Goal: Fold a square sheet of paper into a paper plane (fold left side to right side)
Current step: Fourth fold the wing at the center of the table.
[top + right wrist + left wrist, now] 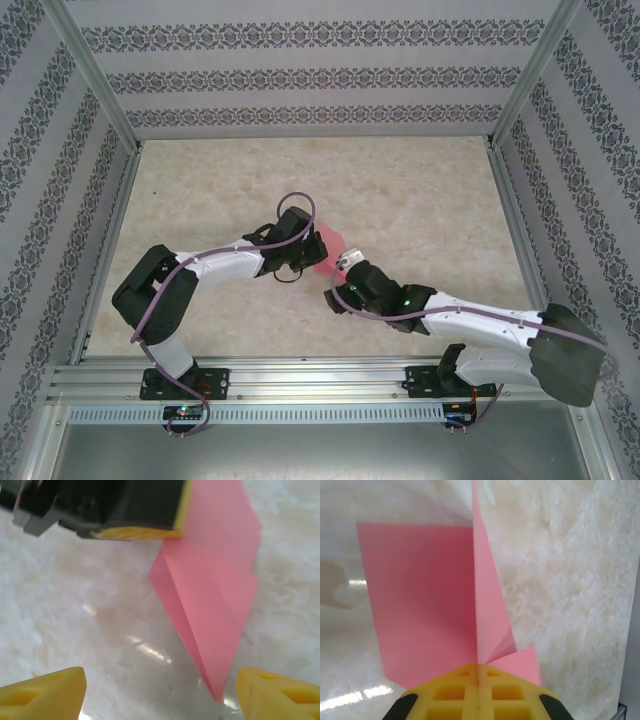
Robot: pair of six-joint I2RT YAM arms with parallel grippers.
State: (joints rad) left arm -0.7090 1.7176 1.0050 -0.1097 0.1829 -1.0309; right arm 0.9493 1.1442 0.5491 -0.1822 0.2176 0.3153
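My left gripper (pixel 477 692) is clamped shut on the sheet of paper (pixel 420 595). The sheet fans out ahead of its fingertips, with a flat panel on the left and a creased ridge standing up from the seam between the pads. My right gripper (pixel 160 695) stands wide apart and holds nothing. The paper's pointed tip lies between its fingers, nearer the right one (pixel 277 695).

My worry is that tip. If the right gripper closes or pushes forward carelessly, I judge it could crumple the point or swing the sheet askew around the single pinch. A tug from the left could tear the paper at the pads or spring the fold open.

The paper is thin, matte and salmon-red, with sharp creases. The table (pixel 75 620) is glossy, cream and marbled, so probably slick. The pads are blocky yellow with moulded recesses.
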